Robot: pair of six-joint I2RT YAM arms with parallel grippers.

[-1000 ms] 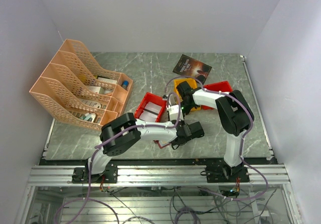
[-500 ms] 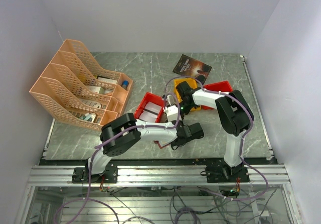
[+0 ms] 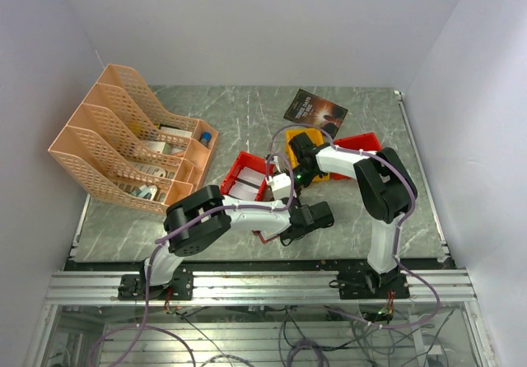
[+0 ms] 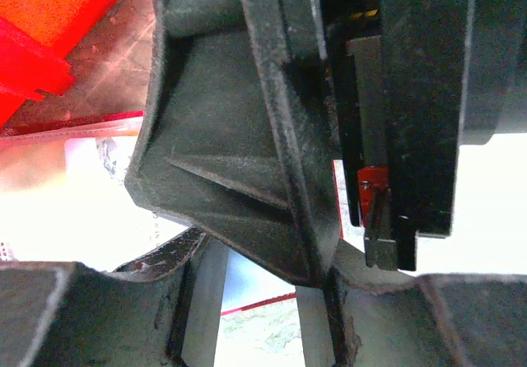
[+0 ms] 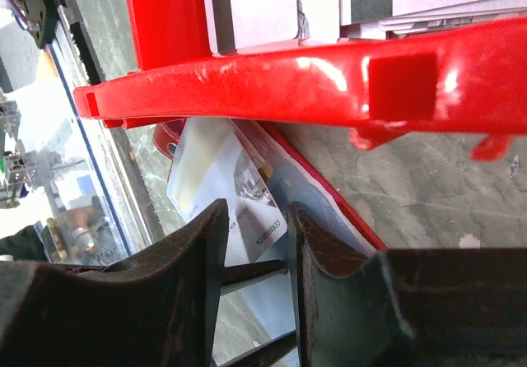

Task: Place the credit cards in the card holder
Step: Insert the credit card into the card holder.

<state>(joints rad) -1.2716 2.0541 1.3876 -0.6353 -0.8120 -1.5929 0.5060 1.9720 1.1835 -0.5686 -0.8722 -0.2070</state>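
- At table centre, top view: left gripper [image 3: 311, 216] and right gripper [image 3: 280, 183] are seen close together beside red bin [image 3: 245, 176].
- Left wrist: jaw state cannot be told.
- Right wrist: jaws narrowly parted over credit card [image 5: 235, 190] on card holder [image 5: 328, 212]; grip cannot be told. Insertion judged in hand; card to be slid deeper.

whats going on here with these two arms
Two robot arms are working at the near side of a red bin, loading cards into a card holder. The right gripper hangs over a pale credit card that lies on the holder's bluish pocket. Its fingers are close together, but whether they pinch the card is unclear. The left gripper is low beside it, perhaps steadying the holder, though its own view is too cramped to confirm.
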